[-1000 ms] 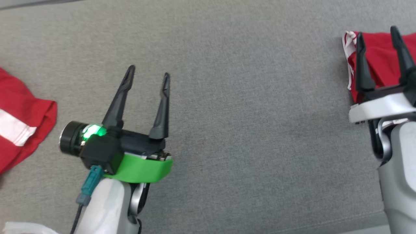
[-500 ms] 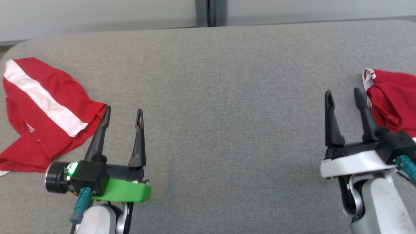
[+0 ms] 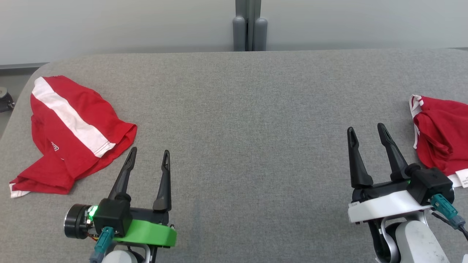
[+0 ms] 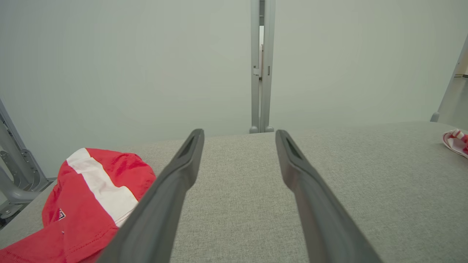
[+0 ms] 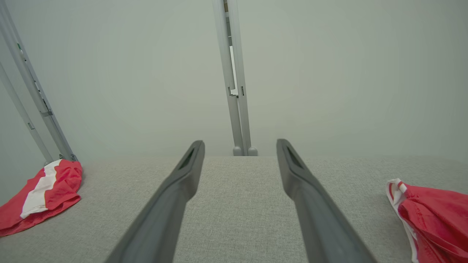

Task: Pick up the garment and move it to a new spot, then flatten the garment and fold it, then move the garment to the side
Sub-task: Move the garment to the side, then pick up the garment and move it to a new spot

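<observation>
The red garment with a white stripe (image 3: 73, 124) lies crumpled at the left end of the grey fabric-covered table (image 3: 248, 120), close to the table's rounded far-left corner. A small logo (image 3: 55, 146) shows on its red panel. Its lower folds reach toward the table's left edge. A second red garment with white trim (image 3: 442, 135) lies bunched at the right end. The head view's right border cuts it off, and a white label (image 3: 461, 179) shows at its near side.

The left gripper (image 3: 150, 150) hovers just beside the striped garment's right hem, with a gap of grey fabric between them. Its jaws are spread wide and hold nothing. The right gripper (image 3: 366, 127) hovers just left of the trimmed garment, jaws equally wide and empty.

A broad stretch of grey fabric separates the two garments and runs from the grippers to the far edge. That edge is straight and borders a pale wall panel (image 3: 109, 25). A grey post (image 3: 250, 29) stands at mid-span.
</observation>
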